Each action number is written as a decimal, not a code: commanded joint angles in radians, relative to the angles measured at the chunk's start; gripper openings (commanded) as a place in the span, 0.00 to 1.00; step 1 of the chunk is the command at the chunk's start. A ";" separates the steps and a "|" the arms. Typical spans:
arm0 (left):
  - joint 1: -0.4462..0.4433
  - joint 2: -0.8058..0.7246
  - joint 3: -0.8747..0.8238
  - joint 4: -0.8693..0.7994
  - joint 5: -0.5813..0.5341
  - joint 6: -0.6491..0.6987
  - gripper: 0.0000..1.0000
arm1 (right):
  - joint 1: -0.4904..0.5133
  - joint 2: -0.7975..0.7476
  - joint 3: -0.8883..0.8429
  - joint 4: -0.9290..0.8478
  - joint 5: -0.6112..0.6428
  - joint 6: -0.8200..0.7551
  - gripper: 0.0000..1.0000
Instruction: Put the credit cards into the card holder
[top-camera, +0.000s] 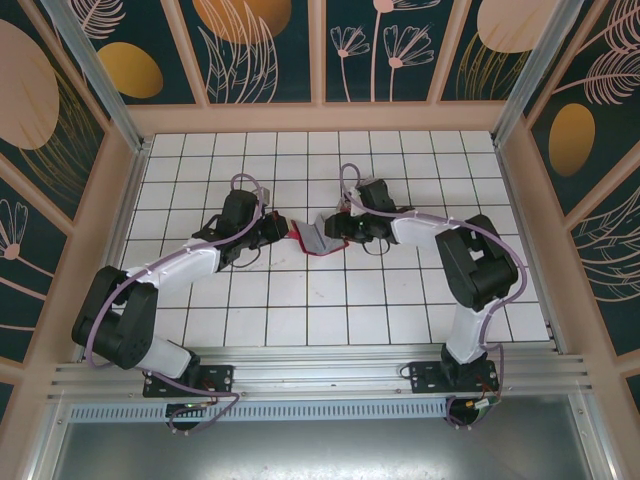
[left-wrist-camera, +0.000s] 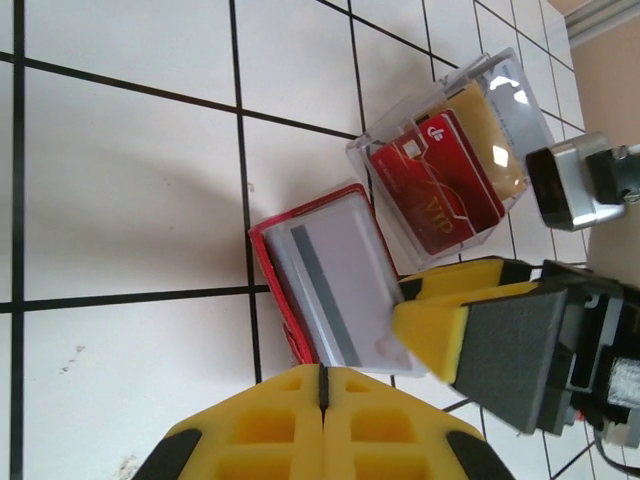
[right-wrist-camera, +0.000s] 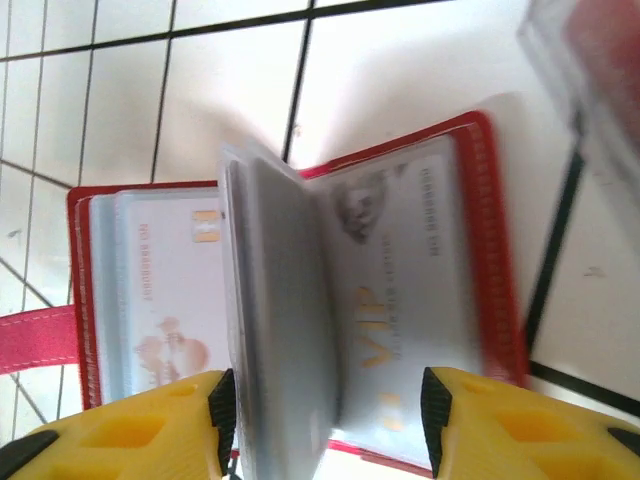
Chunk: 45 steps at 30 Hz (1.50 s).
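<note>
The white tiled table (top-camera: 300, 320) carries everything, and the left arm (top-camera: 160, 275) and right arm (top-camera: 470, 260) reach in from the near edge to meet at its middle.

The left end effector (left-wrist-camera: 322, 375) is clenched, its yellow fingertips pressed together along one seam. They lie right at the near corner of the card holder (left-wrist-camera: 270, 260). Whether anything thin is pinched between them cannot be told.

The right end effector (right-wrist-camera: 325, 400) is released. Its two yellow fingers (right-wrist-camera: 130, 430) stand apart and straddle a raised sheaf of clear sleeves (right-wrist-camera: 280, 300). The sheaf lies against the left finger, and a gap is left to the other.

A clear plastic box (left-wrist-camera: 510, 90) lies just beyond the holder, touching or nearly touching its far corner. Inside it a red card (left-wrist-camera: 440, 185) overlaps a tan card (left-wrist-camera: 485, 130).

The card holder is open and partly raised off the table between the two end effectors, its red rim framing pale pockets. One side holds a pale card marked VIP (right-wrist-camera: 400, 280), the other a pale card with small print (right-wrist-camera: 160, 290). From the left wrist, the top sleeve shows a card's back with a dark stripe (left-wrist-camera: 335, 285). A red strap (right-wrist-camera: 30, 340) runs off from the holder's edge.
</note>
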<state>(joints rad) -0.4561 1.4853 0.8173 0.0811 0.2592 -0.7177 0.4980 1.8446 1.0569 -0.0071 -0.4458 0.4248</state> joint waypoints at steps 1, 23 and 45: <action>0.008 -0.023 -0.008 -0.024 -0.032 0.027 0.00 | -0.015 -0.049 -0.032 -0.032 0.034 -0.017 0.56; 0.009 0.002 0.008 0.002 0.000 0.029 0.00 | 0.149 0.103 0.168 -0.090 0.053 -0.095 0.63; 0.009 0.009 0.001 0.016 0.002 0.021 0.00 | 0.190 0.179 0.242 -0.151 0.081 -0.118 0.64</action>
<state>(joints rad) -0.4561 1.4868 0.8173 0.0742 0.2527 -0.7071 0.6739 1.9919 1.2678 -0.1188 -0.3824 0.3298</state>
